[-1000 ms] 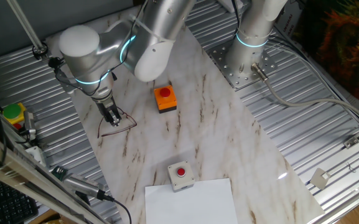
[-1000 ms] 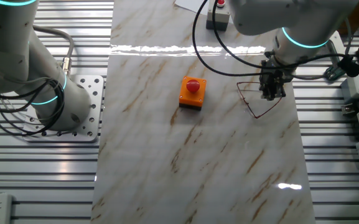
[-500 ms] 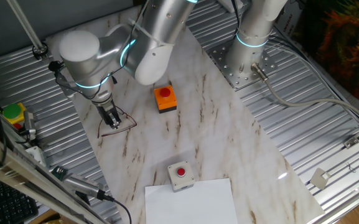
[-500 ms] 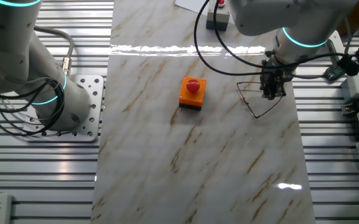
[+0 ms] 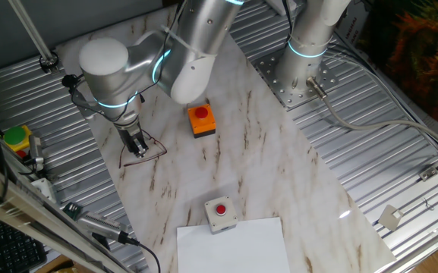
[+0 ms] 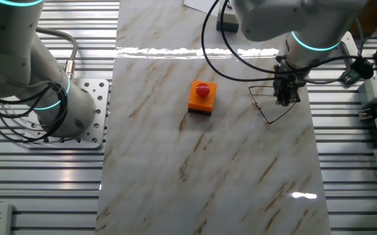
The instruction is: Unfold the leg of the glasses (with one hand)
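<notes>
One glasses [image 5: 141,150], two button boxes [image 5: 201,120] (red-topped).

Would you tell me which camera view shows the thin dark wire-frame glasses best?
The other fixed view: the thin dark wire-frame glasses lie open to the camera beside the gripper. One fixed view shows only thin wires under the arm.

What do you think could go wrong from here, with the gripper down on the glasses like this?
1. The gripper is right on the thin wire glasses, so too much downward or sideways force could bend the frame.
2. The glasses lie loose on the smooth marble table; with nothing bracing them, they may slide or turn with the fingers instead of the leg opening.
3. They sit near the table's edge, so a slide that way could push them onto the ridged metal surface.
</notes>
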